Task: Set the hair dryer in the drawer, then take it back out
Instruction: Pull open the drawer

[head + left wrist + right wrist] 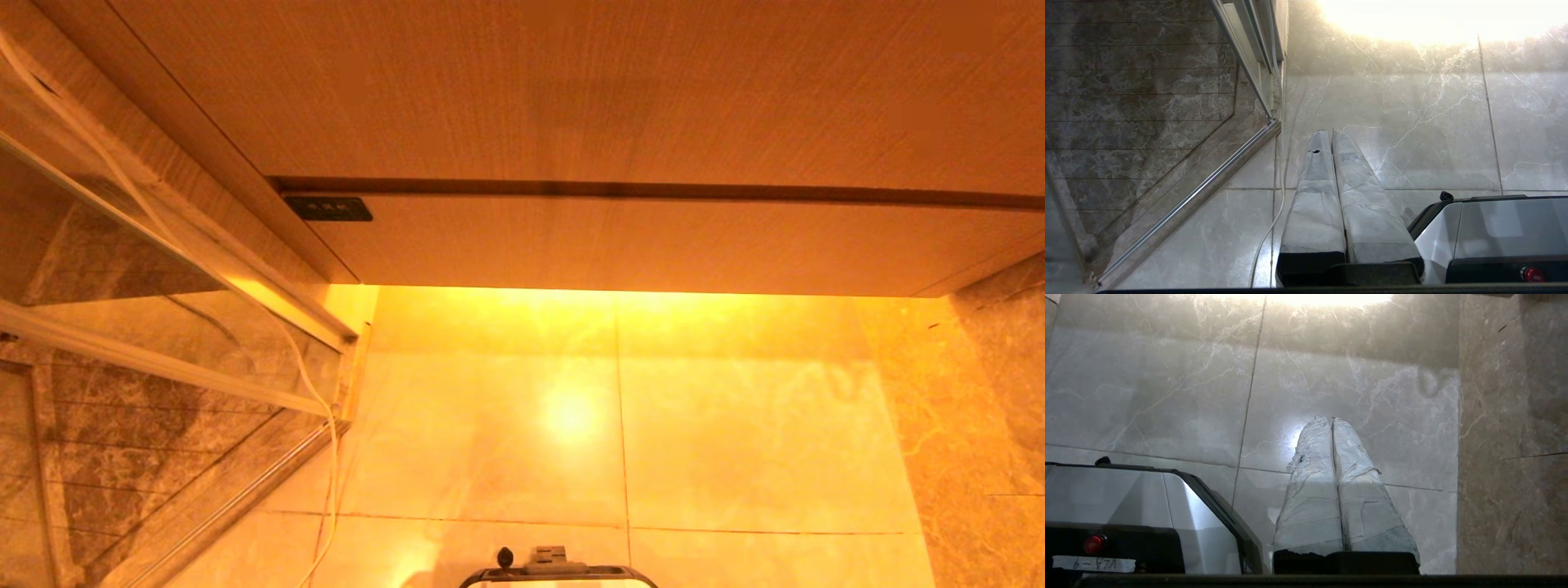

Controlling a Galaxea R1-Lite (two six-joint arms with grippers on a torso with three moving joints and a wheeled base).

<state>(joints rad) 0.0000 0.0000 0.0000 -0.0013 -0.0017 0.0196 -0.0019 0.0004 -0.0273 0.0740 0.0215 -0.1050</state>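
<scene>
My head camera looks down at the drawer (637,245), a wide, shallow band of light wood grain that sits flush and closed beneath the taller plain wood panel (571,90), with its small dark label (328,208) at the corner on my left. The hair dryer shows in none of my views, so I cannot say where it is. Below the drawer a warm strip of light falls on the pale marble floor (735,441), and the front edge of my own base (559,572) shows at the bottom of that view. Neither arm reaches into the head view. My left hand (1329,131) hangs low over the floor tiles, its two padded fingers (1314,192) pressed together and gripping nothing, with my base just beside it and a glass partition's metal frame (1188,200) and a thin white cable (1267,232) on its other side. My right hand (1330,419) hangs the same way over the floor, fingers (1363,498) closed against each other and empty, with the base on one side and a darker stone wall (1511,437) on the other. Both hands are well apart from the drawer, which stands up ahead of them and appears in neither wrist view.
</scene>
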